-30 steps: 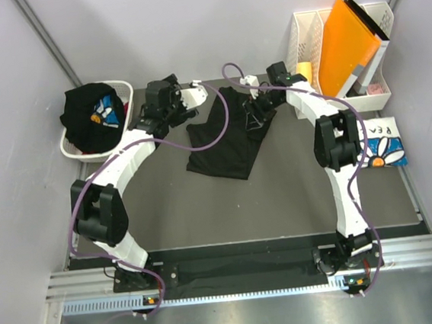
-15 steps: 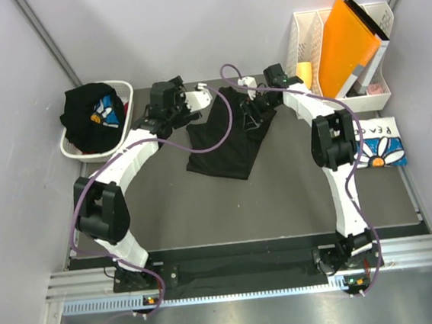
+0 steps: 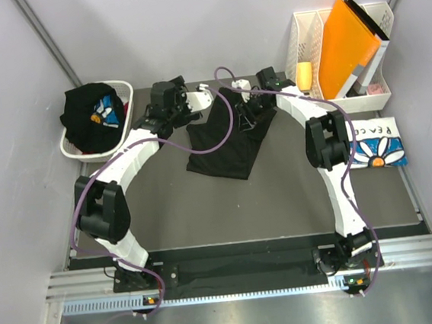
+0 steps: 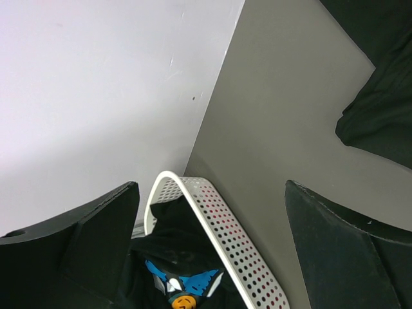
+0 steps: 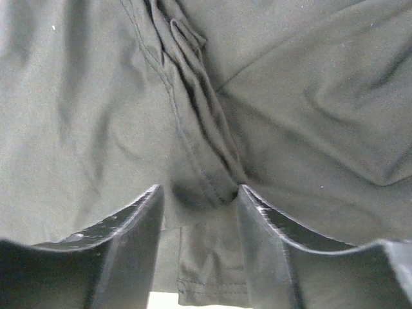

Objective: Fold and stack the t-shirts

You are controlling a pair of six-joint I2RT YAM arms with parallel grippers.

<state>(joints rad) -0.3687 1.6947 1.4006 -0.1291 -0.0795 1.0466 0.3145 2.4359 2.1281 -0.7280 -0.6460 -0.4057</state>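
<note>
Since the earlier overhead frame the right arm's wrist has shifted a little leftward along the upper edge of the mat, and the left arm has edged slightly to the right. Top view: black t-shirt [image 3: 222,150], spread and creased, upper centre of the grey table [image 3: 295,192]; right gripper [image 3: 251,113] down on its upper right part; left gripper [image 3: 161,110] just left of the garment, apart from it. Printed black t-shirt [image 3: 89,113], heaped in the white laundry basket [image 3: 73,149], upper left. White t-shirt [image 3: 379,142] with blue daisy print, folded flat, right edge of frame. Orange folder [image 3: 346,38], leaning in the white file rack [image 3: 304,39], upper right. Left wrist view: left gripper [image 4: 212,193] spread wide with nothing between its fingers [image 4: 109,225]; perforated laundry basket [image 4: 219,225] at lower centre with the printed black t-shirt [image 4: 167,241] inside it; black t-shirt [image 4: 380,122] at the right edge on the table [image 4: 277,116]; pale wall [image 4: 96,77] filling the upper left. Right wrist view: black t-shirt [image 5: 309,96] fills the frame; right gripper [image 5: 201,193] at lower centre, jaws closing on either side of a bunched seam ridge of that cloth, not yet pinching it.
</note>
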